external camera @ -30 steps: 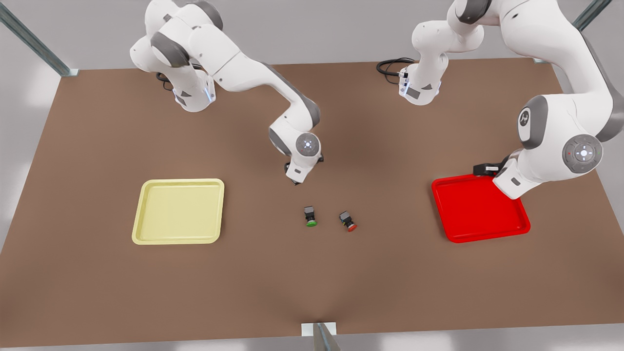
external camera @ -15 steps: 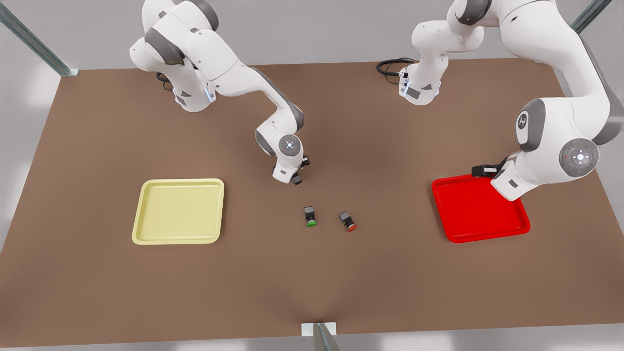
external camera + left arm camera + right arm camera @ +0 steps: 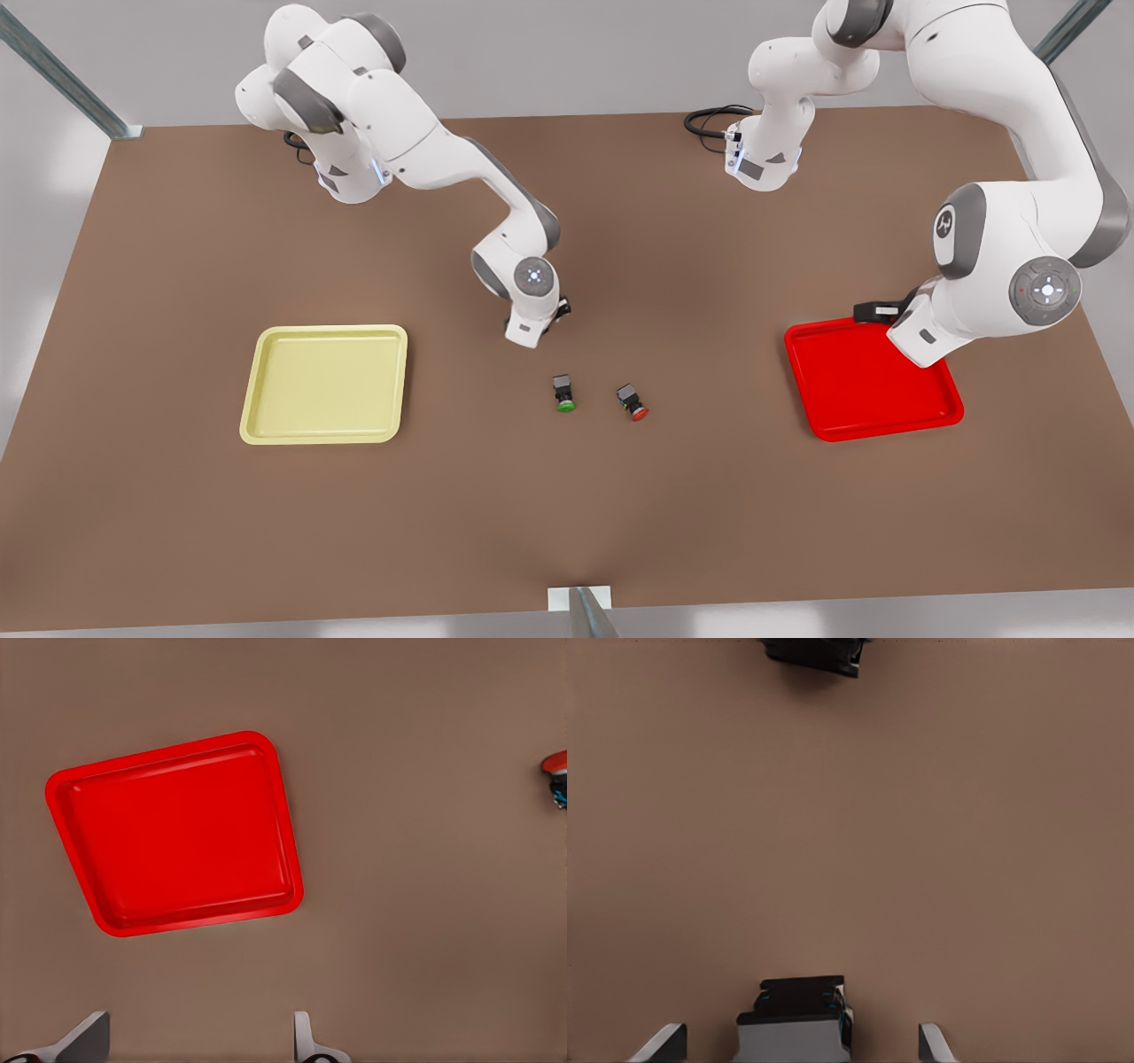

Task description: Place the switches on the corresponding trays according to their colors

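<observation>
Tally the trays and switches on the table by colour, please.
Yellow tray: 1
Red tray: 1
Green-capped switch: 1
Red-capped switch: 1
Total: 4

brown table [image 3: 177, 532] | green-cap switch [image 3: 564, 392] lay mid-table | black cable [image 3: 709, 120] coiled at far edge

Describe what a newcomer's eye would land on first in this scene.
The bright red tray stands out at the front view's right, with the open left gripper at its far edge, and the pale yellow tray at the left. Between them lie a tiny green-capped switch and a red-capped switch, with the open right gripper close by.
</observation>
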`<state>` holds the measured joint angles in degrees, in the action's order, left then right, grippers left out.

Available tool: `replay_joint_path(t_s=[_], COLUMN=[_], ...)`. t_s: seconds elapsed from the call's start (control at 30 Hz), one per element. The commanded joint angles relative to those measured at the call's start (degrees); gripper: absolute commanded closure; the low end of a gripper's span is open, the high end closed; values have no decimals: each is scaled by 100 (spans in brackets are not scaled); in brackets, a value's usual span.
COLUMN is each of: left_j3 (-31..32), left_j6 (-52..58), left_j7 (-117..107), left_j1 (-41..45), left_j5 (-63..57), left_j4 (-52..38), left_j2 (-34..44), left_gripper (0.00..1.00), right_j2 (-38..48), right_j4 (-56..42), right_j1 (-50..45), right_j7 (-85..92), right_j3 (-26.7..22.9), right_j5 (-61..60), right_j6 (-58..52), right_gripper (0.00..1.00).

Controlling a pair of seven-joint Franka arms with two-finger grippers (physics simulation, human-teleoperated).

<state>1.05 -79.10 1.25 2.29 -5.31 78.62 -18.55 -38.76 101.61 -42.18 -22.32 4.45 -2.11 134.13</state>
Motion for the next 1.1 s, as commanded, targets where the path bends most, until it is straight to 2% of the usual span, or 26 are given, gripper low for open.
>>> replay_joint_path(t_s=[0.0,0.07,0.1,0.3,0.37,0.4,0.5,0.6,0.77,0.87,0.93,1.0,1.07], left_j3=[0,53,70,97,220,228,220,0,-290,-264,-88,123,149], left_j6=[0,-18,-35,-492,-483,-545,-624,-1397,-1775,-2241,-2522,-2575,-2935], left_j7=[-19,-81,-370,-1390,-2198,-2445,-3832,-4502,-4853,-4827,-4721,-4721,-4844], left_j1=[0,114,263,879,1072,1213,2073,2795,2997,2944,2786,2575,2645], left_j5=[4,4,-5,13,30,39,57,83,223,311,584,584,988], left_j4=[4,13,13,-84,-725,-761,-1279,-1306,-2035,-1939,-1298,-910,-936], left_j2=[0,-9,-44,-501,-940,-1081,-1669,-2144,-3181,-3349,-3120,-2971,-3050], left_gripper=[0,0,0,0,0,0,0,0,0,0,0,0,0], right_j2=[0,0,0,-53,-53,-53,-79,-97,-79,35,492,1318,2101], right_j4=[-1,-9,-9,-132,-132,-132,-141,-167,-167,-167,-36,799,1713], right_j1=[-1,-1,-1,26,26,26,17,17,35,79,456,1229,2714], right_j7=[-1,-1,-1,-27,-62,-62,-71,-71,-71,-53,-1,26,746], right_j3=[-6,-6,-6,-6,-6,-6,-6,-6,-6,3,3,3,29], right_j5=[0,0,0,0,-9,-9,-9,-9,-9,-18,-18,0,729], right_j6=[-1,-1,-10,-36,-27,-27,-36,-53,-71,-106,-528,-528,-519], right_gripper=[36,38,41,42,45,46,48,53,53,53,52,52,52])
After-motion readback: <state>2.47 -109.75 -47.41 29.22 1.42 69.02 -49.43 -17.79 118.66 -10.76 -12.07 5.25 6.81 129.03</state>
